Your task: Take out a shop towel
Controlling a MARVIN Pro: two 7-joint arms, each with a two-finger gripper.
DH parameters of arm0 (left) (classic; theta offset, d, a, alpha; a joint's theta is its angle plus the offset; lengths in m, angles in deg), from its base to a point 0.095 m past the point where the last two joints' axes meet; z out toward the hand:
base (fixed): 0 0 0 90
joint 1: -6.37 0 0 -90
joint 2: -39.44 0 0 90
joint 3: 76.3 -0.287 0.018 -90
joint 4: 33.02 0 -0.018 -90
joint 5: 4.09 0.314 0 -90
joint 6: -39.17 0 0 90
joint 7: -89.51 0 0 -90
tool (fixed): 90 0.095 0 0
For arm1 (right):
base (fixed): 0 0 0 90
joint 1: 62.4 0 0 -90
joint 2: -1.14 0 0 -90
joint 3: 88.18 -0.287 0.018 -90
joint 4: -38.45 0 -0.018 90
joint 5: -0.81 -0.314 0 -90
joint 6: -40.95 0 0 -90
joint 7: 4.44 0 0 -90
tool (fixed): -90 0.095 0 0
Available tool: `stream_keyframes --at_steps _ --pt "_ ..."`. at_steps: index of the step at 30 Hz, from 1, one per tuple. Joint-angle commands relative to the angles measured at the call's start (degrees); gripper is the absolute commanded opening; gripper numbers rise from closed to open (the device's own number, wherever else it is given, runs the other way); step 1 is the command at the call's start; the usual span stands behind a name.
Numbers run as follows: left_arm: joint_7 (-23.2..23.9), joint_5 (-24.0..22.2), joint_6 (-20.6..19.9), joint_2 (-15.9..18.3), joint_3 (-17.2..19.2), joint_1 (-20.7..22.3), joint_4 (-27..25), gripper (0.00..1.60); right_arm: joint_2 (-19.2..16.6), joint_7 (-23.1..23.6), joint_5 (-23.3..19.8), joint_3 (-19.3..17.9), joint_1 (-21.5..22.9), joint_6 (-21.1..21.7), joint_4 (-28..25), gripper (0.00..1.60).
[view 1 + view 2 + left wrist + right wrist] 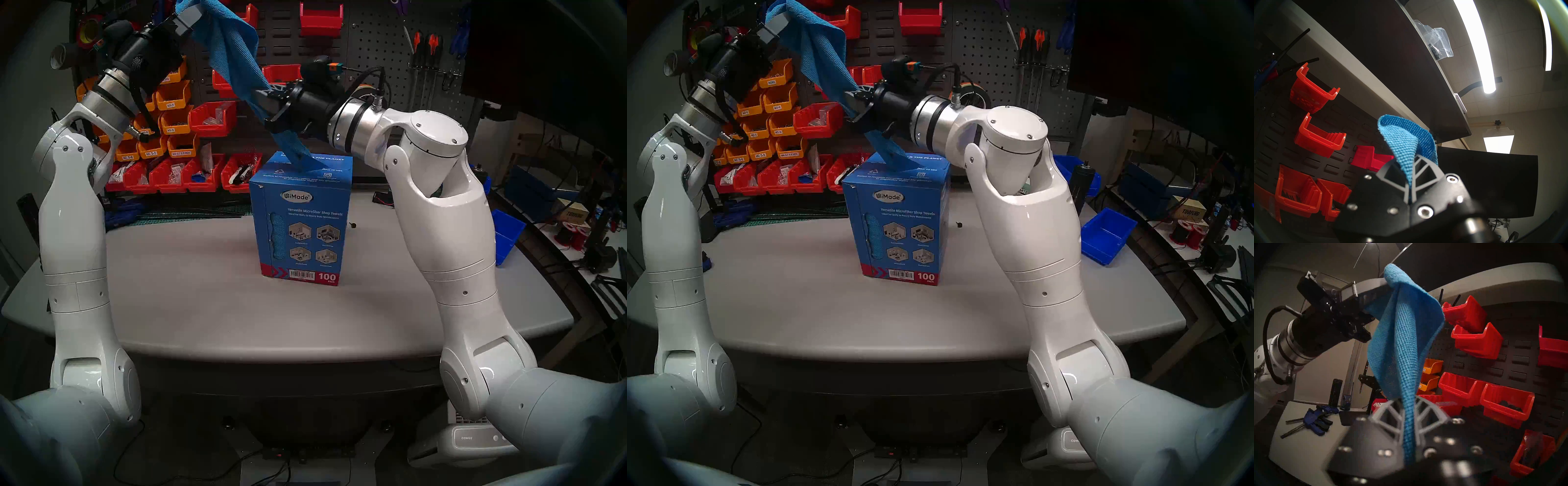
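The shop towel (234, 51) is a bright blue waffle-weave cloth stretched from high at the upper left down to the top of the tall blue cardboard box (302, 220). Its lower end (298, 156) still lies at the box's top opening. My left gripper (200, 10) is shut on the towel's upper corner (1403, 146), which flops over the fingers. Lower down, my right gripper (263, 105) reaches in from the right just above the box. In the right wrist view its grey fingers (1390, 412) press the twisted towel (1403, 344) from both sides.
The box stands mid-table on the grey table (203, 288). Red and orange bins (210, 118) hang on the pegboard close behind both grippers. Screwdrivers (424, 47) hang at the back right. A blue bin (1108, 234) sits off the table's right edge. Blue clamps (1318, 419) lie at the back left.
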Motion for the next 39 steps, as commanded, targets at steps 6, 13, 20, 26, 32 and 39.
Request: stream_keyframes --at_steps 6,13,20,26,32,39 --pt "-0.1 -0.2 0.6 -0.1 0.5 1.8 -1.0 0.0 1.7 -0.8 -0.1 -0.4 1.8 -0.6 -0.8 0.0" --pt "-0.2 -0.2 0.6 -0.1 0.5 1.8 -1.0 0.0 1.3 -1.1 0.0 -0.8 1.2 -0.6 -1.1 0.0" --pt "-0.2 -0.2 0.6 -0.1 0.5 1.8 -1.0 0.0 1.0 -1.3 -0.1 -1.1 0.7 -0.6 -1.5 0.0" --pt "-0.2 -0.2 0.6 -0.1 0.5 1.8 -1.0 0.0 0.9 -1.2 -0.2 -1.5 0.5 -0.8 -1.5 0.0" --pt "-0.2 -0.2 0.6 -0.1 0.5 1.8 -1.0 0.0 0.9 -1.3 -0.2 -1.9 0.4 -0.8 -1.4 0.0" --pt "-0.2 -0.2 0.6 -0.1 0.5 1.8 -1.0 0.0 1.0 -1.2 -0.2 -2.2 0.3 -0.9 -1.1 0.0"
